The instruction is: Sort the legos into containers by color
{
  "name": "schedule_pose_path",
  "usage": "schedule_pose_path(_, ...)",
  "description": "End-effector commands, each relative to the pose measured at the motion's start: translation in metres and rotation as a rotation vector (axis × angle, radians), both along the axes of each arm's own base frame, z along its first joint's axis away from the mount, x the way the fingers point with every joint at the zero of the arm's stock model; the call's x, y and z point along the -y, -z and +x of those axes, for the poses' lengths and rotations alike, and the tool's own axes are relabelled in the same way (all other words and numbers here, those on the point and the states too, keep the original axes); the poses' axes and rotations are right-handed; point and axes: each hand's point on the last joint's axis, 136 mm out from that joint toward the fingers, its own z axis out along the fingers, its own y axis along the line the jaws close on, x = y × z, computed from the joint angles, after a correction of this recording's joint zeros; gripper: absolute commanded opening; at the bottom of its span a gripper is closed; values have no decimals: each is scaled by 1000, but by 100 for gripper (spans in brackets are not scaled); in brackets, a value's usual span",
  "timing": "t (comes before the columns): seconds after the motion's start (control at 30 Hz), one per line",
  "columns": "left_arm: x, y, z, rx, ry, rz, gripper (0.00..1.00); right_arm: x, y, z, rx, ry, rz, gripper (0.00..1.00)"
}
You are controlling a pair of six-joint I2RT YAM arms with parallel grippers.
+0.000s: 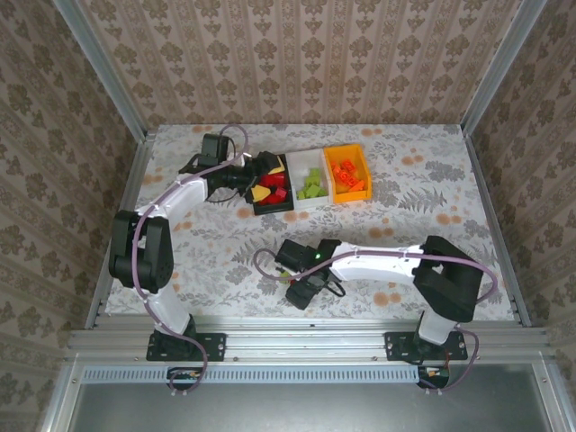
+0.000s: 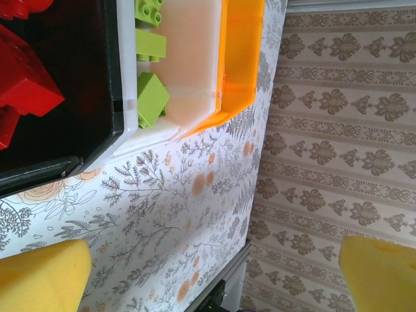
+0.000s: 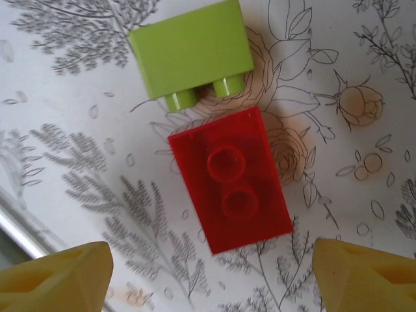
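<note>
Two loose legos (image 3: 231, 185) beneath right gripper (image 3: 208, 270)

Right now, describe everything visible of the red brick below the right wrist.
The red brick is a glossy, translucent plastic rectangle with two circles in a row on its face. It lies flat on the flowered table cover, beside a lime green brick whose studs point at it; contact unclear. The right gripper is open, not touching it.

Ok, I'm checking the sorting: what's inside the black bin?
Red bricks lie inside the black bin. In the top view the left gripper covers part of it, so more may be hidden.
</note>
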Motion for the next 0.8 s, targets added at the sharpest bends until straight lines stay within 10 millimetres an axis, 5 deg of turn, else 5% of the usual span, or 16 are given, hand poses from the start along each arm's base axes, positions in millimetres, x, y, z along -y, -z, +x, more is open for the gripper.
schedule_pose_path(0.0,1,-8,1,22,13,-19,100,-8,3,25,68,8,9,80)
schedule_pose_path(0.23,-1,-8,2,22,8,-18,100,-13,10,35,76,26,36,65)
schedule_pose_path(0.43,-7,-10,7,25,-10,-22,100,3,0,39,133,56,20,45)
schedule_pose_path(0.63,-19,-12,13,24,-40,-24,100,18,-39,54,260,98,32,40)
schedule_pose_path(0.77,-37,-10,23,26,-92,-13,100,3,-68,82,313,140,104,39)
